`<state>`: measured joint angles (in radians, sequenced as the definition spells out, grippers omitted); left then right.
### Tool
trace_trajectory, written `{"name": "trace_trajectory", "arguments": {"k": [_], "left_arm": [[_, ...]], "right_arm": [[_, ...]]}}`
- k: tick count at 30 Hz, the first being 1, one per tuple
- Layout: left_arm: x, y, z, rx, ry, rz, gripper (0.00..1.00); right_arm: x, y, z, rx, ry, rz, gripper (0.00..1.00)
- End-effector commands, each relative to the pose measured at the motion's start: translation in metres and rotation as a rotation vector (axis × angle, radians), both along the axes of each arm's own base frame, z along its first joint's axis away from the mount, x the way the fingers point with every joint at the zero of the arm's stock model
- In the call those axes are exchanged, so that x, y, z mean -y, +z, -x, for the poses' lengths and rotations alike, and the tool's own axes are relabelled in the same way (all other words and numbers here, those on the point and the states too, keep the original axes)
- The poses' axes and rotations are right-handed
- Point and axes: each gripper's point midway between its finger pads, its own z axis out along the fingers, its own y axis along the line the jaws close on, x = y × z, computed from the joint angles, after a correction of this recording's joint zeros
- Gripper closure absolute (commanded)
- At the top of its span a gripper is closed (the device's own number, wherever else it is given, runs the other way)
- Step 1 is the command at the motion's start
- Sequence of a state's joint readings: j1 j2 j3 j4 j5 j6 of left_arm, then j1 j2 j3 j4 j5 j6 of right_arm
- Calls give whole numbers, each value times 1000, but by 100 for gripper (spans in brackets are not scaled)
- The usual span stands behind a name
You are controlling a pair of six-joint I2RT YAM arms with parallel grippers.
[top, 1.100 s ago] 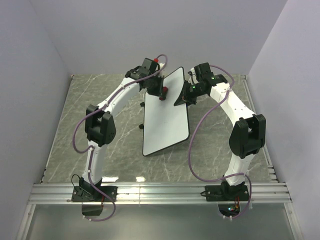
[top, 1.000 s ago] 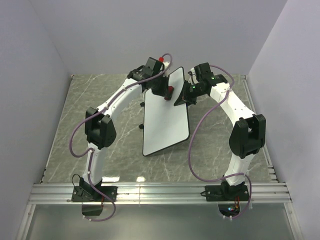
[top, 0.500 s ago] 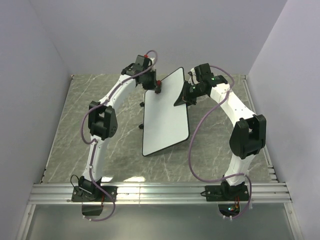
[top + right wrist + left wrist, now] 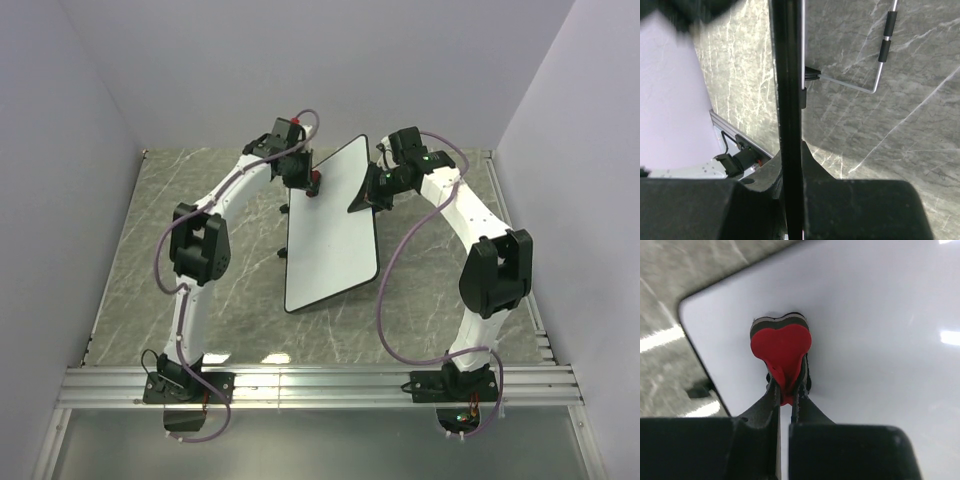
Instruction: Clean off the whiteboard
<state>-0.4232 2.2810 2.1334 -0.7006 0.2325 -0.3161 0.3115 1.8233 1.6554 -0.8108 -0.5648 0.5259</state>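
Wiping step: left gripper pinched tight on eraser against whiteboard at centre frame, right gripper clamped on its edge; next probably needs a sweep across the face.

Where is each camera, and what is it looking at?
Top external: up behind the robot, looking down at the table, whiteboard, left arm and right arm.
Left wrist: on the left arm, looking along the left tool, which pinches the red eraser against the board.
Right wrist: on the right arm, looking along the right tool clamping the board's edge.
All three show the whiteboard.
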Motion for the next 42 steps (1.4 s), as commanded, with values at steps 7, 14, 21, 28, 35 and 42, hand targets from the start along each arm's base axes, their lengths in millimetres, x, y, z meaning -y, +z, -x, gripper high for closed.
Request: {"name": "trace_trajectory", "arguments": {"k": [7, 14, 21, 28, 35, 42], "left_arm": [[31, 29, 167, -102, -242, -13, 100], [15, 42, 237, -126, -273, 54, 100], [29, 52, 241, -129, -231, 174, 100], [49, 39, 214, -131, -192, 194, 100], [10, -55, 207, -263, -37, -69, 100], [-56, -92, 195, -328, 183, -133, 100]], "right_arm": [[-21, -33, 9, -16, 127, 86, 100], [-24, -37, 6, -26, 122, 80, 100], [-24, -35, 7, -18, 127, 74, 100], [-23, -36, 14, -20, 120, 56, 100], [-18, -29, 21, 5, 120, 64, 100], [-17, -26, 28, 9, 109, 54, 100]]}}
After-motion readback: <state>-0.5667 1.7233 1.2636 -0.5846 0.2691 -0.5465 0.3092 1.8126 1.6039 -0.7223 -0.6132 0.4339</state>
